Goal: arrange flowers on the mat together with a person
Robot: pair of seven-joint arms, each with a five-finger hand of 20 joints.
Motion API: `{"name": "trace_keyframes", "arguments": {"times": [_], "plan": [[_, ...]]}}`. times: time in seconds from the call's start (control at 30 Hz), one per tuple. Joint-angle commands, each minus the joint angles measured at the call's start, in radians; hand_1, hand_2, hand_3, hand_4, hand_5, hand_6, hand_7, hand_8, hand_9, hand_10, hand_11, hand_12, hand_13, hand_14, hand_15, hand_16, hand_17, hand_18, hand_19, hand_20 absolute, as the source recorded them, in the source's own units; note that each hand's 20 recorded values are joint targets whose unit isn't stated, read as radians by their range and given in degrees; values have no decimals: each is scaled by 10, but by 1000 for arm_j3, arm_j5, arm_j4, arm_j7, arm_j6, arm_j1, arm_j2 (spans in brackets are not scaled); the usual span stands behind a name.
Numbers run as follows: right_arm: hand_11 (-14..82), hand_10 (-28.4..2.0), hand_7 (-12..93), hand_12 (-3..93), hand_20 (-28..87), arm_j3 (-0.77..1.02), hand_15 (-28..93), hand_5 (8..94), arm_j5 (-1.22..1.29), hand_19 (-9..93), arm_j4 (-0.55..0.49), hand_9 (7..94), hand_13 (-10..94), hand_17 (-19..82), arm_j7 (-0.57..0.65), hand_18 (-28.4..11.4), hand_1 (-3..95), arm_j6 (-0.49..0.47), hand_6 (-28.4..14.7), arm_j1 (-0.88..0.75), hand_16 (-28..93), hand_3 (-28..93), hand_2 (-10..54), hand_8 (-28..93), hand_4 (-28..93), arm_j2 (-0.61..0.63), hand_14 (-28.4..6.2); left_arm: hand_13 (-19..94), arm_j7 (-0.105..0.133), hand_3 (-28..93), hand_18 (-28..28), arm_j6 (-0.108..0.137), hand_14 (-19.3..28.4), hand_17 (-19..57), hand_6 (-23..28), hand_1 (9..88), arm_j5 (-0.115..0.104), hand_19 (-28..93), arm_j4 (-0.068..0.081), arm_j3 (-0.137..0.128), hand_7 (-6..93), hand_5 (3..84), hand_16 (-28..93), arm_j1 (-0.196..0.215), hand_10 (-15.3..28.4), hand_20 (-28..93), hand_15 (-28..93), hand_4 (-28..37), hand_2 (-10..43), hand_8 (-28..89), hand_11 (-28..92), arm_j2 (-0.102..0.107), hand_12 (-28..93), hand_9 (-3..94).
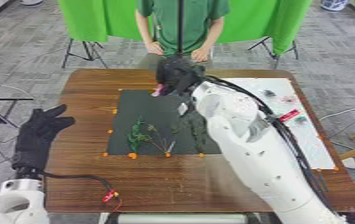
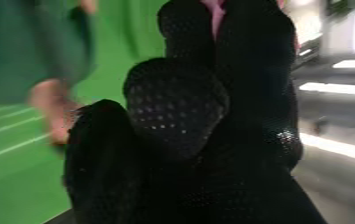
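In the head view my right hand (image 1: 179, 75) is over the far part of the dark mat (image 1: 138, 107), shut on a pink flower (image 1: 157, 90) that pokes out at its side. The right wrist view has the right hand (image 2: 175, 110) with its thumb against the fingers and a strip of the pink flower (image 2: 215, 14) between them. Green stems (image 1: 138, 135) and thin pale twigs (image 1: 162, 142) lie on the mat's near half, and a dark green sprig (image 1: 194, 131) lies beside my forearm. My left hand (image 1: 38, 137) is open, off the table's left side.
A white sheet (image 1: 320, 150) on the right of the brown table (image 1: 85, 115) bears a pink flower (image 1: 289, 99), a grey one (image 1: 269, 93) and a green one (image 1: 300, 120). Small orange pieces (image 1: 133, 156) line the mat's edges. My right arm spans the table's right half.
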Motion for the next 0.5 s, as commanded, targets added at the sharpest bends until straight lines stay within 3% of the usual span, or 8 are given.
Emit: {"name": "trace_keyframes", "arguments": {"times": [0.03,0.33,0.4,0.47,0.5], "plan": [[213,-96,145,236,223,-96,587,884,-119,911,126,937,937,776,-91,-55,946,33,-4,-44,143,-255,-95,82,293,-211,-10,419,1,526,149,27,219,48,25,230,-25,164,23,41,145,589,56,-24,169,235,248,-283,295,-83,179,-2,187,650],[199,-101,154,237,261,-68,585,888,-271,925,239,937,937,761,-145,-62,946,45,-6,-64,159,-182,-95,70,202,-301,-7,463,2,510,149,17,245,47,43,251,-23,145,40,76,133,685,68,-56,221,245,277,-283,308,-91,196,6,232,824],[196,-100,157,240,267,-64,584,886,-296,928,250,937,937,757,-155,-61,946,39,-7,-72,165,-164,-95,61,181,-307,-7,488,4,496,148,16,258,48,58,263,-24,136,40,76,126,713,76,-55,254,252,289,-283,307,-92,215,7,301,898],[187,-99,182,245,272,-63,583,871,-314,931,259,937,937,753,-158,-60,928,45,-6,-78,175,-96,-95,35,126,-306,-6,524,6,485,150,15,279,47,80,275,-25,133,40,77,112,737,93,-55,280,257,297,-283,305,-91,287,6,369,933],[185,-98,189,246,271,-58,583,867,-321,931,266,937,937,752,-164,-59,921,42,-5,-79,176,-75,-95,29,113,-311,-6,537,10,486,151,18,282,46,84,275,-25,133,39,76,113,733,101,-53,283,257,293,-283,305,-92,267,5,369,936]]}}
